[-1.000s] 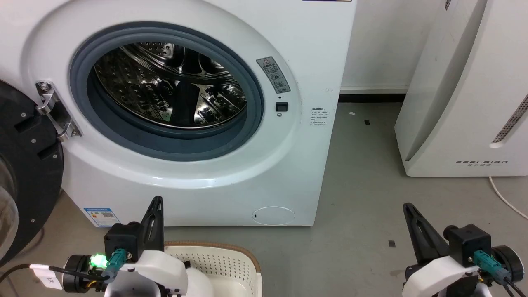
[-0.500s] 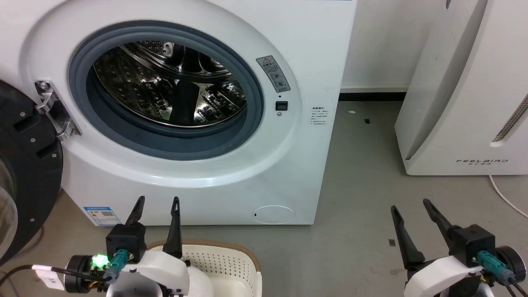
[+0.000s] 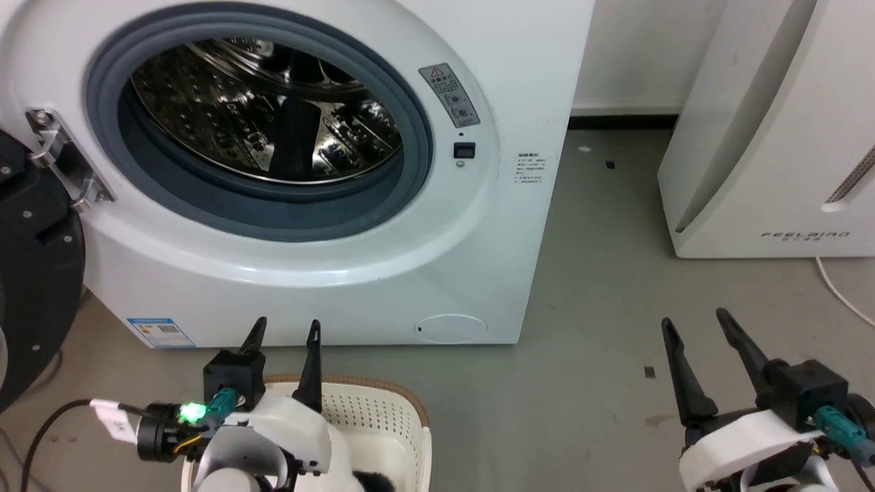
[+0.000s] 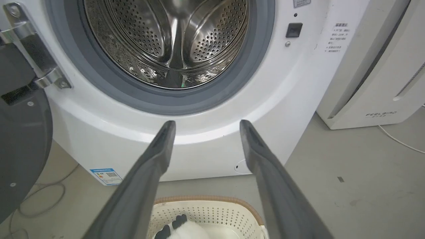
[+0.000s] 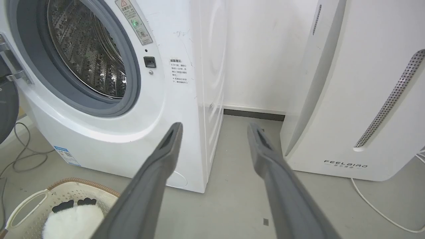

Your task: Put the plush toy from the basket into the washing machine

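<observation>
Floor: grey, smooth and matte, with faint stains.
Marks: few, small, dark, scattered on the floor.
Wall: plain white, at the far end of the floor.
Baseboard: dark strip along the foot of the wall.
Appliance: tall, white, with slanted front, standing on the floor at the right, near the wall; FEELBIRD written low on the front.
Vent: narrow perforated strip, running slantwise up the appliance.
Cable: thin, white, curved on the floor just beside the appliance.
Cords: thin, grey, looped on the floor at the far left.
Light: even and soft, with pale shadows.
</observation>
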### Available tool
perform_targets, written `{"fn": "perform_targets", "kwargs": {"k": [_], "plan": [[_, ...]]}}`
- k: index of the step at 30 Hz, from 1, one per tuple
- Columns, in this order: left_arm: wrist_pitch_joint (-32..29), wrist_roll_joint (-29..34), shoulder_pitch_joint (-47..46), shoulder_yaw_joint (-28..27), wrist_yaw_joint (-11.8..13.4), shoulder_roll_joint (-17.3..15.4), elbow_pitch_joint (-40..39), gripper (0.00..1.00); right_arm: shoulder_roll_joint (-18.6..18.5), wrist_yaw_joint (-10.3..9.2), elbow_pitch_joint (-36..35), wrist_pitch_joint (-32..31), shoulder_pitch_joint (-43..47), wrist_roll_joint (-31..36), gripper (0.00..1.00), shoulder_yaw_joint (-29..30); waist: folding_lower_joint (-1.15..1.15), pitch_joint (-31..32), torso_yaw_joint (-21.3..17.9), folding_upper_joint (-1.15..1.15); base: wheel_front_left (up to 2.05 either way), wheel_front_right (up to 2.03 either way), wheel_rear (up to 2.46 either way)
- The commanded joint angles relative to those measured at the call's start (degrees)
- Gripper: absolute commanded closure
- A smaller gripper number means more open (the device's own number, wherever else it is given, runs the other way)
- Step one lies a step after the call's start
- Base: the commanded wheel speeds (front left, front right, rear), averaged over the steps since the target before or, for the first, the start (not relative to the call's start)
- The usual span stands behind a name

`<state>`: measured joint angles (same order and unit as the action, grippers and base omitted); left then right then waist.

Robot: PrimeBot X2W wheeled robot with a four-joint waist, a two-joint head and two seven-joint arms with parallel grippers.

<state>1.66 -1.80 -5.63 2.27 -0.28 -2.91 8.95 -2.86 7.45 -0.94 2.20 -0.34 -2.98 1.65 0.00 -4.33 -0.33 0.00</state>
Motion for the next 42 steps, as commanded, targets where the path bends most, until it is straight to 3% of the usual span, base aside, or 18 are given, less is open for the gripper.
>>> {"fn": "perform_targets", "kwargs": {"k": [1,29,42], "plan": [[0.6,-0.5,-1.5,0.3,-0.5,-0.2,1.3,0.00,0.0,0.01,-0.6,0.5,-1.1,-0.8,0.00,0.3,0.00,-1.0,-0.2,0.00,0.00,0.00,0.00],[1.4,-5.3,-15.7,2.4,-0.1,-2.4,20.9,0.00,0.0,0.01,-4.5,3.9,-8.2,-4.6,0.00,4.3,0.00,-20.2,-0.4,0.00,0.00,0.00,0.00],[-3.1,-8.3,-21.0,3.1,1.0,-3.6,28.6,0.00,0.0,0.02,-6.9,5.4,-10.3,-5.7,0.00,6.5,0.00,-29.0,0.2,0.00,0.00,0.00,0.00]]}}
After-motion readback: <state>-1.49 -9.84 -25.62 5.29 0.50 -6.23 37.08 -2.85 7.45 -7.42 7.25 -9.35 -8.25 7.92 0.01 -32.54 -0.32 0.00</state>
